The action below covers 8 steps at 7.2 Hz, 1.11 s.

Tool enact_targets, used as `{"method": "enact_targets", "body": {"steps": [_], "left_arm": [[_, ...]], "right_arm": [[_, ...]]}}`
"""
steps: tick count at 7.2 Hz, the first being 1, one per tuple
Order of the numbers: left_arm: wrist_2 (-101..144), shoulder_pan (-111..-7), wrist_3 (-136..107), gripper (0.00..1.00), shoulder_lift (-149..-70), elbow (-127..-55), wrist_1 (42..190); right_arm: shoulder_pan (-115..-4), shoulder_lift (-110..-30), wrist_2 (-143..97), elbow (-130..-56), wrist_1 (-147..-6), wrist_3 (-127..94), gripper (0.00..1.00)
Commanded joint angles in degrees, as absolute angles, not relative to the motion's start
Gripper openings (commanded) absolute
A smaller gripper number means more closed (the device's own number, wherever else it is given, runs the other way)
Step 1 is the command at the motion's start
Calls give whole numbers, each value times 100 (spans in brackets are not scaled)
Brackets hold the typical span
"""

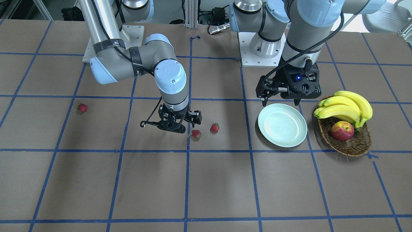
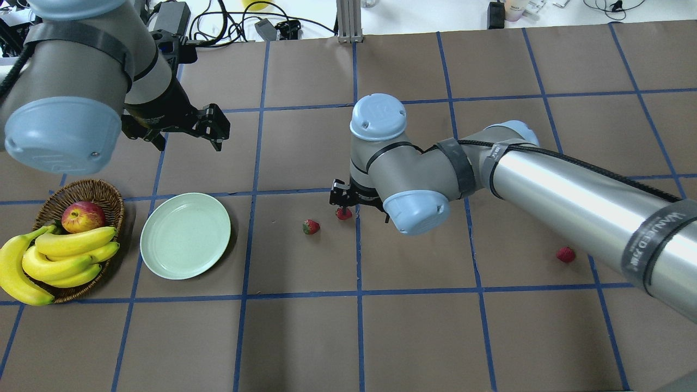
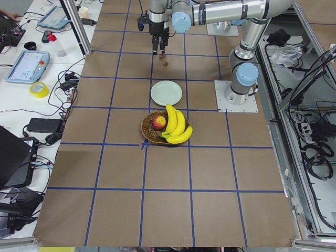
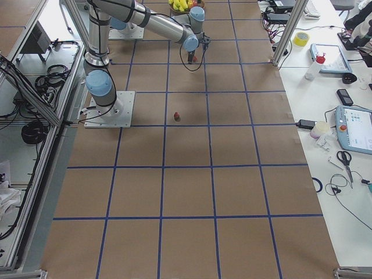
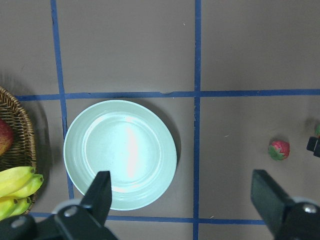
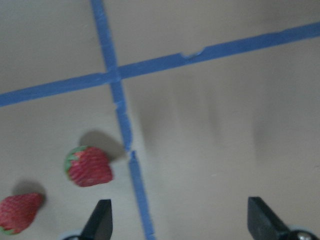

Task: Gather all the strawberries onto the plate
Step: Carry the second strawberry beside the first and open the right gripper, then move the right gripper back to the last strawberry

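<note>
the right gripper [image 6: 182,222] hangs low over the blue tape crossing [image 6: 116,76], fingers spread and empty, likely lining up on the nearest strawberry [image 6: 89,166]. that berry sits lower left in the wrist view, just outside the fingers, not between them. a second strawberry [image 1: 214,127] lies beside it, and a third strawberry [image 1: 82,108] sits far left. the plate [image 1: 282,125], centre-right, holds nothing. the left gripper [image 5: 185,200] hovers by its rim, jaws wide, probably keeping clear.

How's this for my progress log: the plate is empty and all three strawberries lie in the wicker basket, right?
No. The plate is empty, but all three strawberries lie on the table, not in the wicker basket; the overhead exterior view shows it.
</note>
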State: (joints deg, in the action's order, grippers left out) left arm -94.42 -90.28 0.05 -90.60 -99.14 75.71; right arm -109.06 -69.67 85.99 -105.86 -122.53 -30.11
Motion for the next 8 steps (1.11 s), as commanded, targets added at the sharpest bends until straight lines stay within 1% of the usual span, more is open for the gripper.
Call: {"method": "enact_targets", "body": {"steps": [1,2,3,5,7,8], "left_arm": [[-9220,-9018,-18,100,-9070,-9905,7568],[-9185,-9052,-192,100,-9096,-9923,7585],[-9176,-9061,-289,100,-9097,-9914,7576],[-9193,-9062,-307,100,-9158,-9940,7524],[-9211,-9070,-369,100,-9114,-9949,7541],[-9194,-9079,-378,100,-9123,-9949,7524]], "right_arm": [[-9893,-7608,9234,-11227,-11804,-1781,92],[-9279,-7951,9507,-11868,-11969,-1253,92],[-8707,-8215,9545,-12205,-12023,-709,92],[-7765,-8314,9852,-12243,-12041,575,91],[-6913,-8314,9783,-12304,-12120,1376,87],[-6665,-8314,9739,-12514,-12138,1589,83]]}}
